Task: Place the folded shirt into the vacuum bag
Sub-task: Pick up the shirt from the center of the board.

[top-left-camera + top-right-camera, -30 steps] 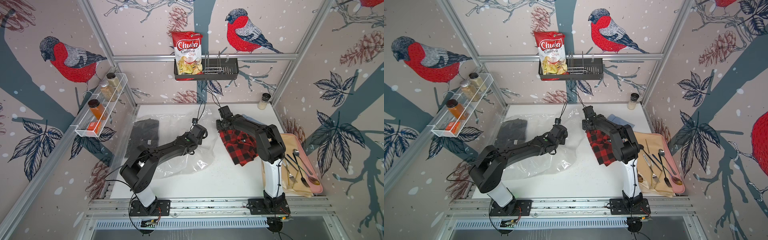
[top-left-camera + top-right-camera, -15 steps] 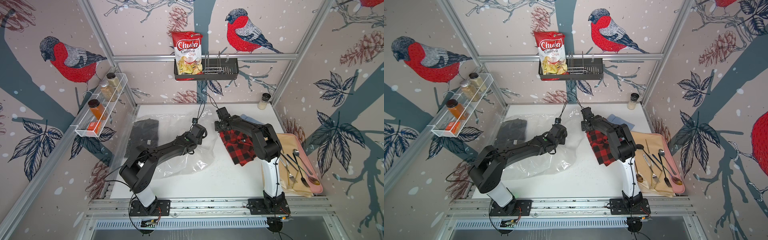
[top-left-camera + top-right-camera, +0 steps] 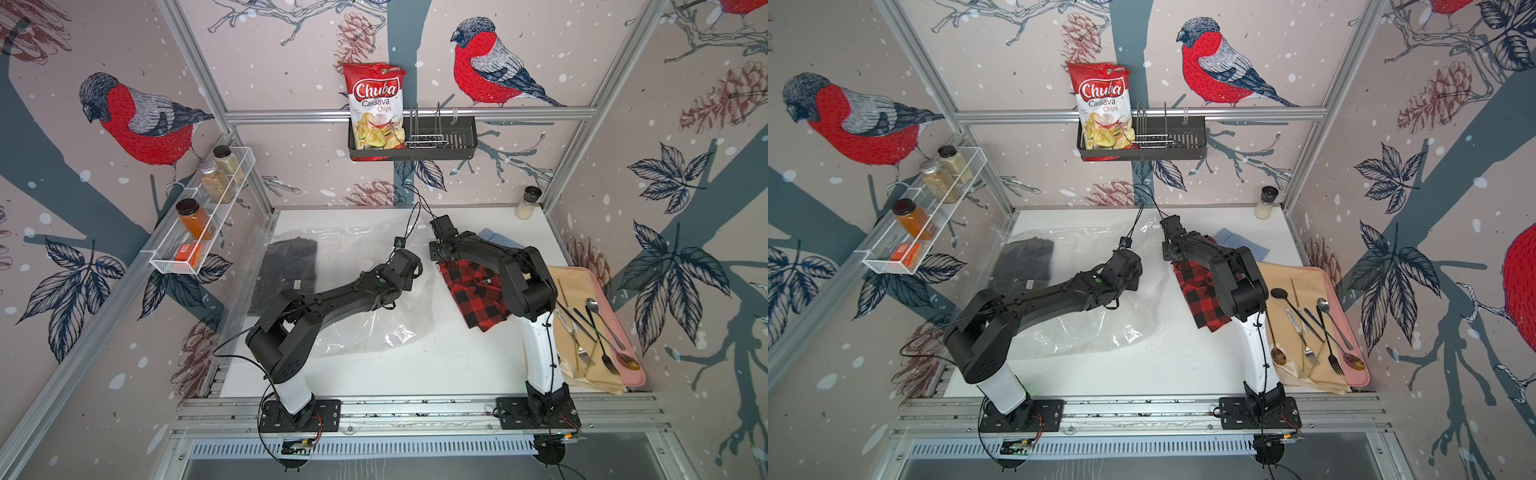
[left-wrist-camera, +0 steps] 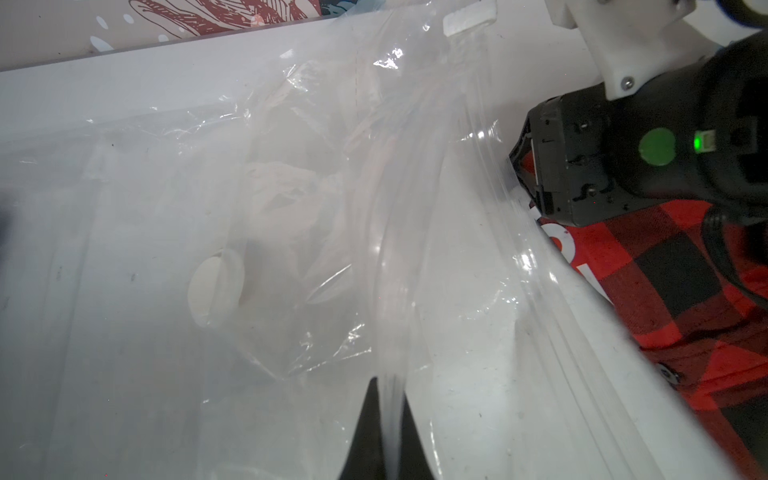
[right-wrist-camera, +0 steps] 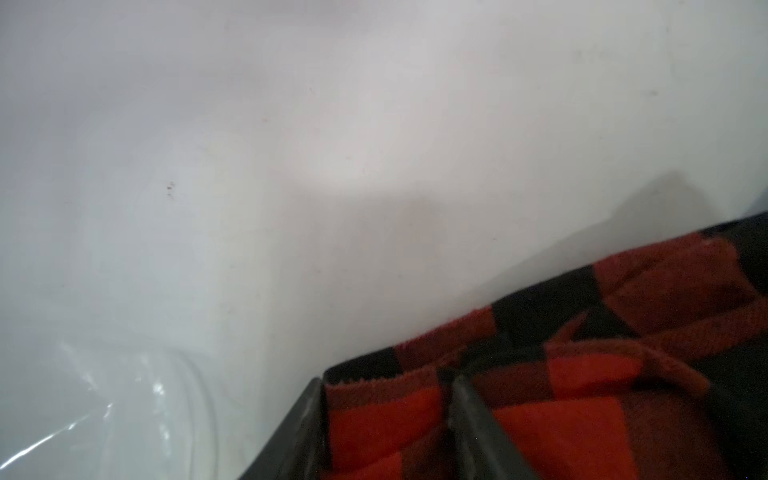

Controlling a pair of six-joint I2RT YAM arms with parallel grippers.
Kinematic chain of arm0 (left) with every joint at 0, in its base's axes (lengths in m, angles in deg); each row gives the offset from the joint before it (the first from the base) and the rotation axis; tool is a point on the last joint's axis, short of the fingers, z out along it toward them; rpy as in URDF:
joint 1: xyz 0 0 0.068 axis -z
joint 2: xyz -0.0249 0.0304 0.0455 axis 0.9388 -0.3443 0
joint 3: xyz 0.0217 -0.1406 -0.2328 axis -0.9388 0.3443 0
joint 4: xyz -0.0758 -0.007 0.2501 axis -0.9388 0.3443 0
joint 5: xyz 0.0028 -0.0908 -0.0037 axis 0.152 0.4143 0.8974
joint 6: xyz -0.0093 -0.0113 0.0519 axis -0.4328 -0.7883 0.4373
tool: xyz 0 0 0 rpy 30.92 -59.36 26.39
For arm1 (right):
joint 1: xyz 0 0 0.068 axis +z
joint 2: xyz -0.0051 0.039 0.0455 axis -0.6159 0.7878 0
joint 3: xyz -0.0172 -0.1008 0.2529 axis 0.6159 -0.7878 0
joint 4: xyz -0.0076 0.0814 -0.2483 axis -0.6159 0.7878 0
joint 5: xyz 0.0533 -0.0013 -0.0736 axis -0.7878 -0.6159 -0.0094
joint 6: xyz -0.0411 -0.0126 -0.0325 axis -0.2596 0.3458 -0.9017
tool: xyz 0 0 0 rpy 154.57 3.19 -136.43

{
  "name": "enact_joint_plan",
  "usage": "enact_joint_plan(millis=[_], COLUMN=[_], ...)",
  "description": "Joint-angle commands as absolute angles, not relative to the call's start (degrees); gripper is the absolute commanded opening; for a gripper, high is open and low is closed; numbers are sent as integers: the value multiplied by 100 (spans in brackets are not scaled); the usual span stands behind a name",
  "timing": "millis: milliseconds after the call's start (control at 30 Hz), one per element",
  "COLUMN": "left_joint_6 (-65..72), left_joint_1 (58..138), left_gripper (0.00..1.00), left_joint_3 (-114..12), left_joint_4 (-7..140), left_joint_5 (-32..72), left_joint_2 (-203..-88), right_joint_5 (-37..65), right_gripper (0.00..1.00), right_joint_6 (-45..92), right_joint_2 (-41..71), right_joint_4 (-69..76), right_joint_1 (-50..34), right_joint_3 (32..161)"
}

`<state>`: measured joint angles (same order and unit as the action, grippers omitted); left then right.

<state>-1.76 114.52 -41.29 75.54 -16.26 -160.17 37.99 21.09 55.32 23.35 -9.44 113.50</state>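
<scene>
The clear vacuum bag point(image 3: 353, 328) lies on the white table's left half, its round white valve point(image 4: 214, 286) facing up. My left gripper point(image 4: 390, 390) is shut on a fold of the bag's plastic near its zip-seal edge point(image 4: 552, 316). The folded shirt point(image 3: 478, 295), red and black plaid, lies just right of the bag in both top views point(image 3: 1200, 299). My right gripper point(image 5: 386, 386) is closing on the shirt's corner nearest the bag, with fabric point(image 5: 582, 374) filling the gap between its fingers. From above, the wrists hide both sets of jaws.
A black garment point(image 3: 291, 270) is inside the bag at its left end. A blue cloth point(image 3: 496, 237) lies behind the right arm. A pink tray point(image 3: 631, 357) with beige cloth and cutlery sits at the right edge. A spice jar point(image 3: 527, 202) stands back right.
My right gripper has lowered slightly with the shirt's corner between its fingers. The left arm has moved a little to the right, drawing the bag's held edge with it.
</scene>
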Motion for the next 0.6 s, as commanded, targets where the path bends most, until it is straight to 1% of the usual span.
enact_joint_plan(millis=[0, 67, 133, 267, 367, 567], left_joint_6=[-224, -246, -270, -317, -353, -447], left_joint_1=[11502, 11536, 11571, 11631, 11670, 11723], left_gripper=[0, 0, 0, 0, 0, 0], left_joint_3=[-4179, -4179, -4189, -4228, -4284, -4341], left_joint_4=[7466, 7444, 7413, 7356, 7317, 7172], left_joint_5=[-1529, -1453, -1368, -1222, -1109, -839], left_joint_2=[-16029, -16035, -16040, -16101, -16196, -16375], right_joint_5=[3607, 3503, 3332, 2841, 2396, 1638], right_gripper=[39, 29, 18, 6, 0, 0], right_joint_6=[2153, 2168, 2199, 2248, 2357, 2709], right_joint_2=[5562, 5459, 5309, 4981, 4632, 3778], right_joint_4=[3119, 3043, 2911, 2608, 2252, 1505], right_joint_1=[-971, -1006, -1067, -1217, -1376, -1778], right_joint_3=[11153, 11054, 10917, 10623, 10280, 9487])
